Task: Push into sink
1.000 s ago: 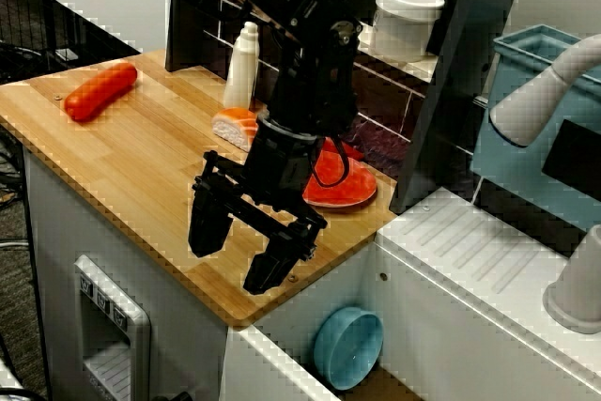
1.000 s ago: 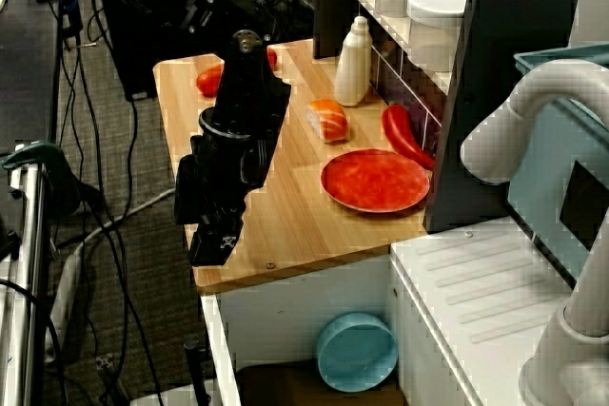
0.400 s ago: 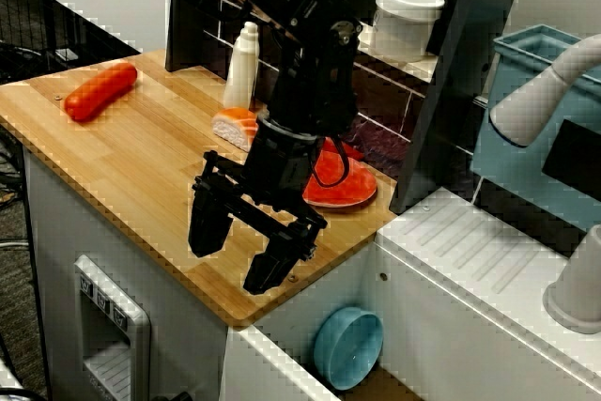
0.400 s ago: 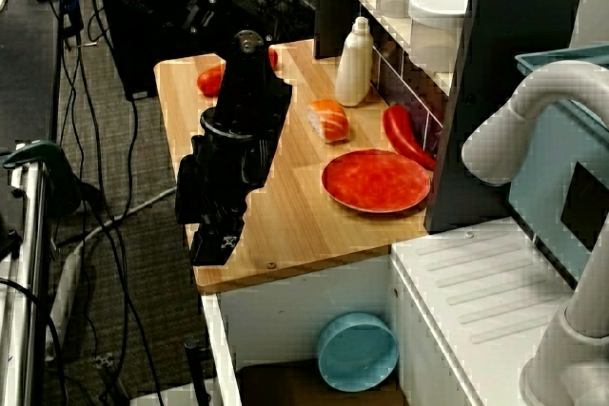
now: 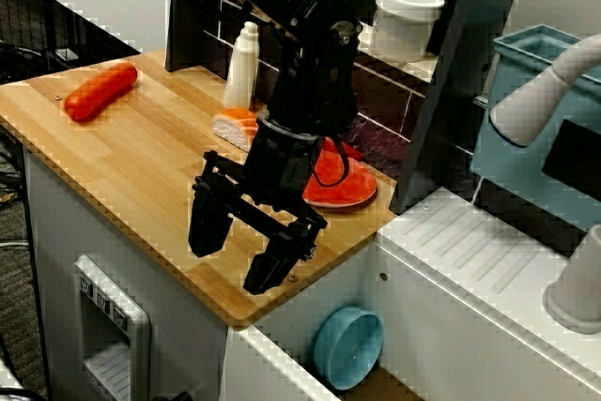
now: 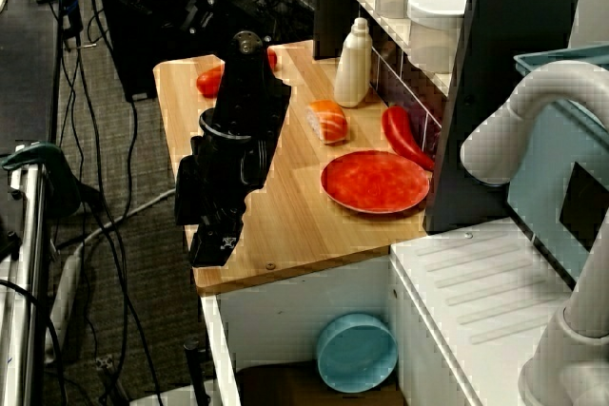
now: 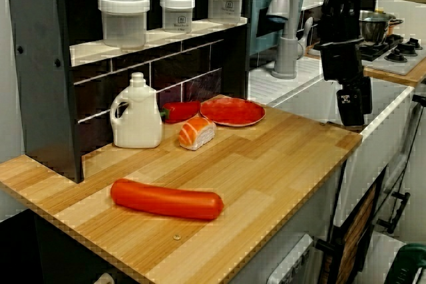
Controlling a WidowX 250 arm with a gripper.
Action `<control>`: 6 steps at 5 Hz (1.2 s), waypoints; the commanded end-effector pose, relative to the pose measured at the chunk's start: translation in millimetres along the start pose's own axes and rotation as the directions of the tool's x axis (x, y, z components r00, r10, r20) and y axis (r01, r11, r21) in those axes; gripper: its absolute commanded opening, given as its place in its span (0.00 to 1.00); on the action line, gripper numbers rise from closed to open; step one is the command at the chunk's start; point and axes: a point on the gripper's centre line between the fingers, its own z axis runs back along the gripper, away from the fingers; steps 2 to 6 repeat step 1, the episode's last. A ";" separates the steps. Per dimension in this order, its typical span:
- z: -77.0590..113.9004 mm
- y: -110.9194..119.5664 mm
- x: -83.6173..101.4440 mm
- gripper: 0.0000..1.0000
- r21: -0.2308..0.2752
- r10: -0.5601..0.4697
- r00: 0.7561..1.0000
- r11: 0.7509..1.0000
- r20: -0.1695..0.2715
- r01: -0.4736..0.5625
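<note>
I see my gripper [image 5: 242, 249] hanging over the wooden counter's [image 5: 141, 152] front corner, fingers spread wide and empty. The blue bowl [image 5: 347, 347] lies tipped on its side down in the sink [image 5: 310, 302], seemingly against the white wall

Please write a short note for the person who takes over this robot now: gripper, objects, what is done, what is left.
Gripper: open, empty, above the counter's front corner by the sink.
Blue bowl: already in the sink.
Red plate, sushi piece, red pepper, white bottle and sausage: all on the wooden counter.
Left: which item to push is unclear; nothing is being touched.
</note>
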 end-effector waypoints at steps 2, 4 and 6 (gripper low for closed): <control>22.6 5.6 -4.3 1.00 -0.024 -0.006 0.999 1.000 0.045 0.007; 22.6 5.6 -4.3 1.00 -0.024 -0.006 0.999 1.000 0.045 0.007; 22.6 5.6 -4.3 1.00 -0.024 -0.006 0.999 1.000 0.045 0.007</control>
